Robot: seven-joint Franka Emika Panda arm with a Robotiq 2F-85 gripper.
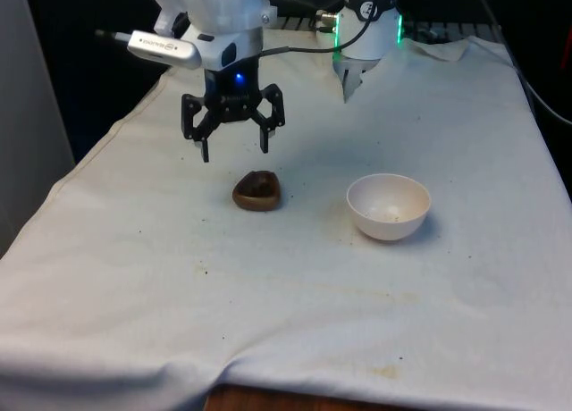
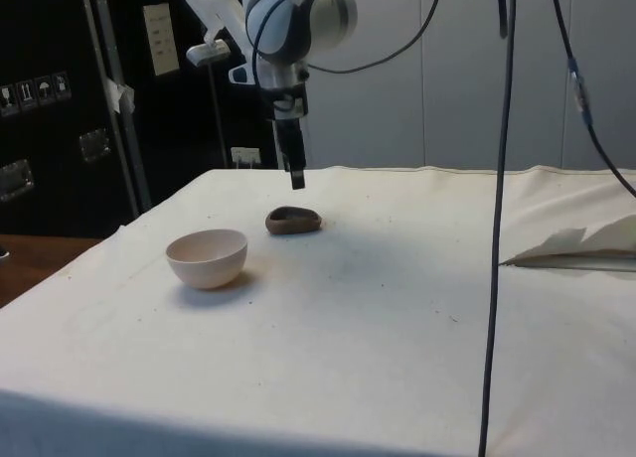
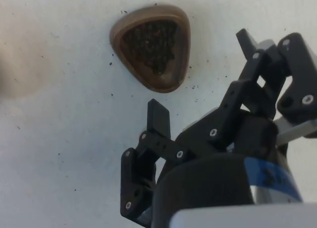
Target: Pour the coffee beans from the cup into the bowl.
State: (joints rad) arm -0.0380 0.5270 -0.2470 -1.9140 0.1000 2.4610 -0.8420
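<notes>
The cup (image 1: 256,191) sits upright mid-table, beans (image 3: 150,44) inside, its rounded-triangle rim narrowing away from the camera in the front view, long axis running that way too. The bowl (image 1: 388,206) is near, on the front view's right. The gripper (image 1: 234,136) hovers above the cup, fingers spread, empty. Looks like the reach step; next it should drop and pinch the rim.

You are looking down on a brown, rounded-triangular cup (image 3: 151,47) holding dark coffee beans (image 3: 150,44) on the white cloth (image 3: 64,139); the black two-finger gripper (image 3: 203,79) hangs beside the cup, fingers spread, touching nothing.
</notes>
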